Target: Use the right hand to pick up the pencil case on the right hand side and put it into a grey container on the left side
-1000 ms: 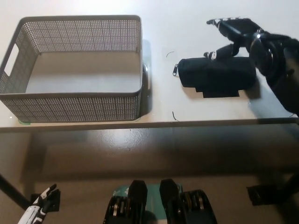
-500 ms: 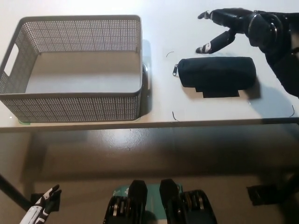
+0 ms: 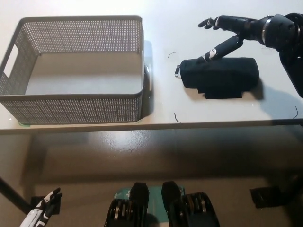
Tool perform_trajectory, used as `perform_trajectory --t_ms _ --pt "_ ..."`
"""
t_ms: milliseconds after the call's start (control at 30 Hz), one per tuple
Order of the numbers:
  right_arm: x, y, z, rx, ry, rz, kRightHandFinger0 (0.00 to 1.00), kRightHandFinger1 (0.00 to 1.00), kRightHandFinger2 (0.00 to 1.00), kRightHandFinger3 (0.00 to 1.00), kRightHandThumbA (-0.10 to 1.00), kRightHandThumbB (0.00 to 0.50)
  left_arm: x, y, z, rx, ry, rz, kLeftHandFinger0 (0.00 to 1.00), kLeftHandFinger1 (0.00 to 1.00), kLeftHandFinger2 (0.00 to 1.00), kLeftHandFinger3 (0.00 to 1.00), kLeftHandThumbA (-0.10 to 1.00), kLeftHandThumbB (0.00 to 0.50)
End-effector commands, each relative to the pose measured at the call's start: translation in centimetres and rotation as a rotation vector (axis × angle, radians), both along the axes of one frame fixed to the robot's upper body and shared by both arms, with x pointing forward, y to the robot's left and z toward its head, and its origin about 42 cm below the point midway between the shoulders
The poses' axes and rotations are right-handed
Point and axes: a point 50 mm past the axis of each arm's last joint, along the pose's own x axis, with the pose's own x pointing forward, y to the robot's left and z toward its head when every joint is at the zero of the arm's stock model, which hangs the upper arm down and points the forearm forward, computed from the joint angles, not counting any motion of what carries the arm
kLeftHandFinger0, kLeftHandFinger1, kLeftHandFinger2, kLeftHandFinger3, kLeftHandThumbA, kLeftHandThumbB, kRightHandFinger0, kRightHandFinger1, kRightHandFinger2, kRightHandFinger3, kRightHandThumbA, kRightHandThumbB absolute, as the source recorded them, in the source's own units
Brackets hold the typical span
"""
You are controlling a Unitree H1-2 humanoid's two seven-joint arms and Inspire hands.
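Observation:
A black pencil case (image 3: 220,76) lies on the white table at the right, its zipper pull toward the left. My black right hand (image 3: 229,32) is open just beyond the case's far edge, fingers spread and stretched toward the left. One finger reaches down to the case's top edge; the others stay above the table. The grey mesh container (image 3: 71,101) stands empty on the left side of the table. My white left hand (image 3: 41,211) hangs low at the bottom left, below the table edge, open and empty.
The table's front edge (image 3: 151,125) runs across the middle of the picture. A bare strip of table separates the container from the case. Two small thin dark marks lie on the table near the case's left end.
My right hand has swung out from above the case's right part to its far side and stretched flatter toward the left. The case and container have not moved.

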Motion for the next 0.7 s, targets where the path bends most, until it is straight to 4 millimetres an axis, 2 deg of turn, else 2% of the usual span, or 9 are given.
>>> perform_trajectory --t_ms 0,67,333,667 --pt "0.0 0.3 4.3 -0.026 -0.085 0.013 1.0 1.0 1.0 1.0 0.95 0.5 -0.1 0.8 0.7 0.02 -0.011 -0.018 1.0 1.0 1.0 1.0 1.0 0.39" --pt "0.1 0.2 4.1 -0.033 -0.079 0.008 1.0 1.0 1.0 1.0 0.94 0.5 -0.2 0.8 0.6 0.024 -0.011 -0.017 1.0 1.0 1.0 1.0 1.0 0.381" --pt "0.6 0.2 3.3 -0.099 -0.095 -0.027 1.0 1.0 1.0 1.0 0.86 0.5 0.0 0.8 0.6 0.03 -0.015 -0.016 1.0 1.0 1.0 1.0 1.0 0.398" --pt "2.9 -0.1 -0.2 -0.19 -0.093 -0.104 1.0 1.0 1.0 1.0 0.82 0.5 -0.1 0.7 0.6 0.023 -0.012 -0.027 1.0 1.0 1.0 1.0 1.0 0.396"
